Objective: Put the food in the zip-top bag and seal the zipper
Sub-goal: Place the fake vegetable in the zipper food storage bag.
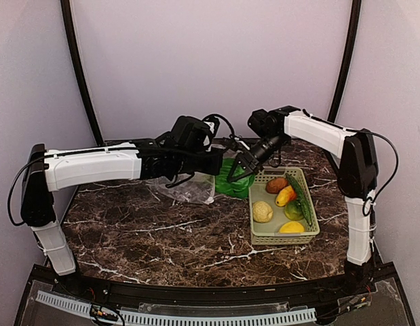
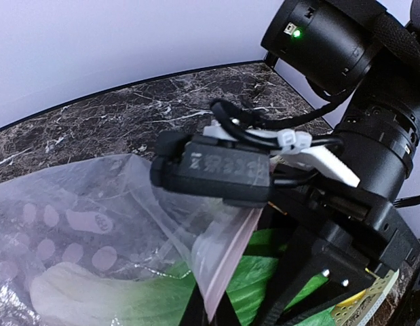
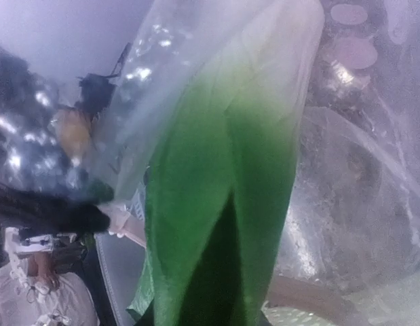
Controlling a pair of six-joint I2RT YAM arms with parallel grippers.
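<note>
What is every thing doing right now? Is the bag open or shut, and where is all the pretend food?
zip-top bag: open, unsealed, mouth held up by the left claw
bok choy: gripped by the right claw, white stem end inside the bag, leaves outside
lemon: lying in the basket
lime: lying in the basket
tan lump: lying in the basket
basket: upright on the table

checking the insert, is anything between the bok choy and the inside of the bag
Nothing visible: the white stem of the bok choy lies inside the zip-top bag, whose mouth edge the left pincer holds up.
</note>
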